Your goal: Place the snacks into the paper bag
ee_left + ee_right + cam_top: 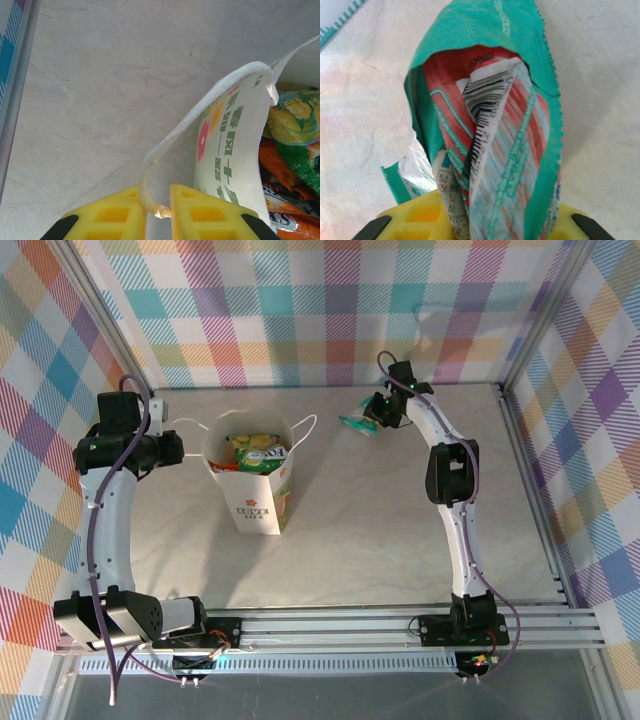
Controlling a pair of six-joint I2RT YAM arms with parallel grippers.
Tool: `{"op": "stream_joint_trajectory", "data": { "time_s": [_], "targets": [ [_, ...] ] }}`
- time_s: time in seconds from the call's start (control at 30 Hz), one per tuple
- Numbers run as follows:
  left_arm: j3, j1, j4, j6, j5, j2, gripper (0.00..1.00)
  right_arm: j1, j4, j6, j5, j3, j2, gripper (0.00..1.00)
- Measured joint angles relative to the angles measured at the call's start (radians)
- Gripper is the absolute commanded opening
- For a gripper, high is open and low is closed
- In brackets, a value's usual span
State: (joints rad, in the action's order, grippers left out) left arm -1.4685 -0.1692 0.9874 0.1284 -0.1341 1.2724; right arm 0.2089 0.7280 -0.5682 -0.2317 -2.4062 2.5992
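Several packets (255,452) already lie inside the paper bag (262,502); one teal packet (485,100), apparently the last, lies right of the bag, the right gripper (495,225) closing on it. The left gripper (157,202) pinches the bag's cord handle (200,105).

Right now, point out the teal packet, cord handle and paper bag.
teal packet (470,25), right wrist view, upper fold.
cord handle (200,107), left wrist view, mid-loop.
paper bag (258,508), top external view, printed front wall.

Plaid walls (330,310) enclose a marbled table (380,530) edged by aluminium rails (330,625).
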Motion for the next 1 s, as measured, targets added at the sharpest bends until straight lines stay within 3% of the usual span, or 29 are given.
{"op": "stream_joint_trajectory", "data": {
  "time_s": [0.4, 1.0],
  "targets": [
    [0.000, 0.000, -0.005, 0.000, -0.015, 0.000, 0.19, 0.035, 0.078, 0.119, 0.107, 0.179, -0.170, 0.18],
    [-0.002, 0.000, -0.018, 0.005, -0.048, 0.011, 0.21, 0.119, 0.060, 0.211, 0.224, 0.421, -0.491, 0.17]
  ]
}}
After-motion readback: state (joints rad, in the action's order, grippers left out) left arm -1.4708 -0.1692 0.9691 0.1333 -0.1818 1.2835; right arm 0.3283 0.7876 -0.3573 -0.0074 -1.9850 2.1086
